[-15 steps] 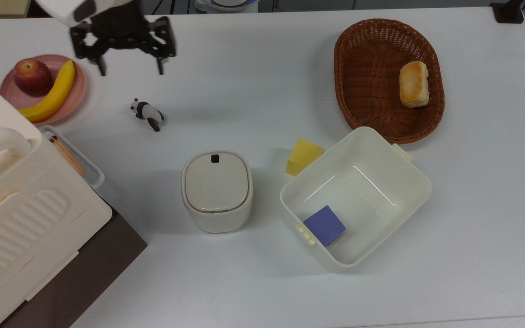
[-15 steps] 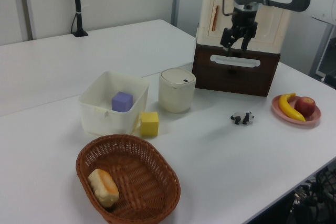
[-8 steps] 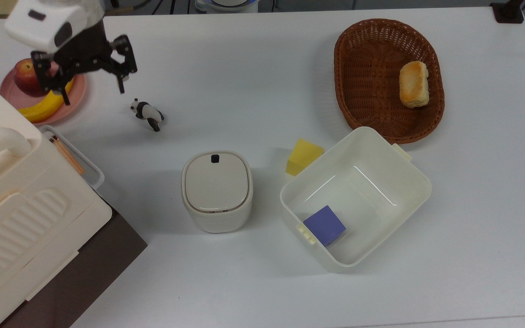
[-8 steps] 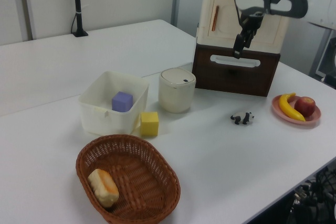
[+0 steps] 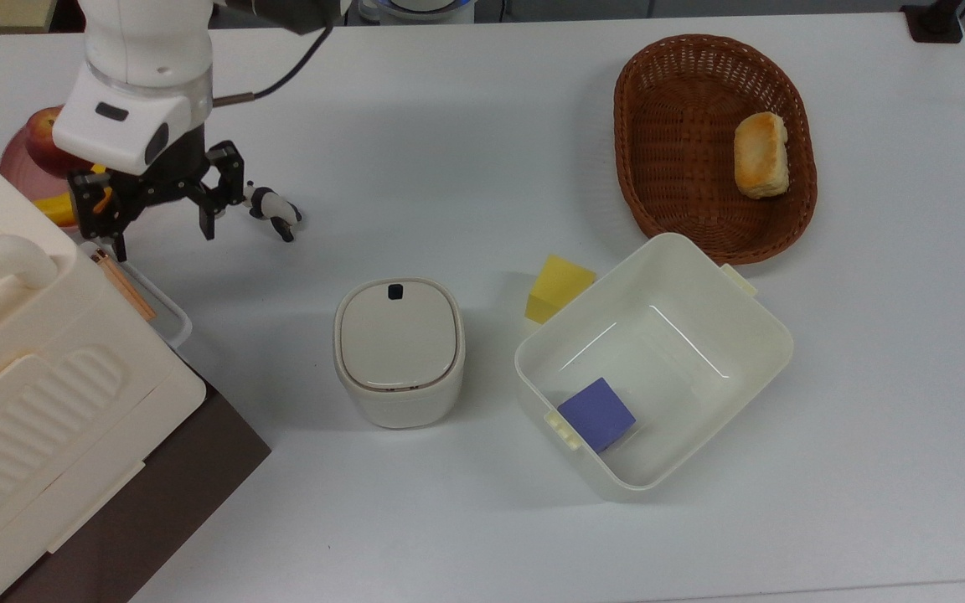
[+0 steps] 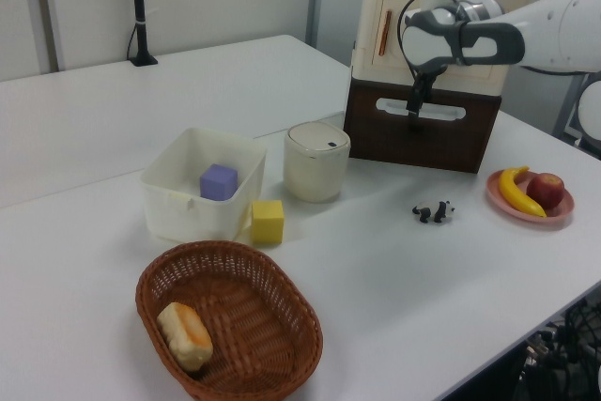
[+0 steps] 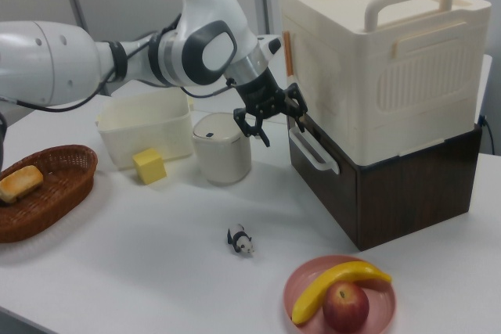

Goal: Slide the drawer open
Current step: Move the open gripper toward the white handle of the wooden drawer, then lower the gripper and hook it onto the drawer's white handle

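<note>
The white table [image 5: 466, 109] carries the cream ribbed appliance [image 7: 383, 60], which sits on the dark brown cabinet whose drawer [image 7: 325, 174] is closed, its white loop handle [image 7: 311, 150] facing the right view's left. The gripper [image 7: 275, 125] hangs just above that handle with its black fingers [image 5: 208, 219] spread apart, holding nothing. The small panda figure [image 5: 271, 208] lies near it.

My arm [image 7: 70, 56] is glossy white, built of rounded segments with dark grey rings at the joints and a small blue light on top of one joint. A black cable loops beside the wrist. My gripper [image 5: 162, 228] is black, angular, with two thin fingers [image 5: 207, 224].
</note>
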You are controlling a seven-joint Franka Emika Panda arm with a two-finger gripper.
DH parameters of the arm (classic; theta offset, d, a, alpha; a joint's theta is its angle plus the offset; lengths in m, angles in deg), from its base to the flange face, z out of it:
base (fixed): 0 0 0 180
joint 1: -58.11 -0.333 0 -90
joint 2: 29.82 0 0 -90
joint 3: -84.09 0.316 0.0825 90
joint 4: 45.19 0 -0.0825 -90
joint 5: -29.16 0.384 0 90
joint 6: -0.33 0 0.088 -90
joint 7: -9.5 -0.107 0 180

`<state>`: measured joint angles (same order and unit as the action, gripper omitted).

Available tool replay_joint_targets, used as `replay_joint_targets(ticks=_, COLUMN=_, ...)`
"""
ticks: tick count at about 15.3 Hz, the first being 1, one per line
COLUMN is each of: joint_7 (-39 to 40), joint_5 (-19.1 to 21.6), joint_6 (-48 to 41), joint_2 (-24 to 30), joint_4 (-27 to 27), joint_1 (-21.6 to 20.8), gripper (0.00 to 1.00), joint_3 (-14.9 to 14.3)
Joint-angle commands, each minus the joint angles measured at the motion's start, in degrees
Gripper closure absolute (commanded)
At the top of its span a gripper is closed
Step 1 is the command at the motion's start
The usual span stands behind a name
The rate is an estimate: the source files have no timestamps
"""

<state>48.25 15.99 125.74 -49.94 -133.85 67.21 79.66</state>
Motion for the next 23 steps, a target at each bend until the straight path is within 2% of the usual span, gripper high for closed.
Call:
replay_joint_targets(ticks=1, joint_7=0.8, joint_5=-3.3, joint_6=4.3, joint_2=-1.7, joint_4=-1.1, joint_1=-0.2, gripper=0.2, joint_3=-0.3)
replay_joint_targets(ticks=5, joint_7=1.0, joint_5=-4.1, joint_6=4.6, joint_2=-2.5, joint_4=-1.1, joint_1=-0.3, gripper=0.21, joint_3=-0.3)
replay_joint_targets(ticks=8, joint_7=1.2, joint_5=-6.3, joint_6=4.6, joint_2=-2.7, joint_4=-1.3, joint_1=-0.4, gripper=0.23, joint_3=-0.3)
replay_joint_targets(ticks=18, joint_7=2.5, joint_5=-5.6, joint_6=3.7, joint_2=-2.8, joint_4=-3.5, joint_1=-0.6, gripper=0.24, joint_3=0.4)
replay_joint_targets(ticks=23, joint_7=2.7, joint_5=-5.2, joint_6=0.9, joint_2=-1.0, joint_4=-5.8, joint_1=-1.5, gripper=0.24, joint_3=0.5)
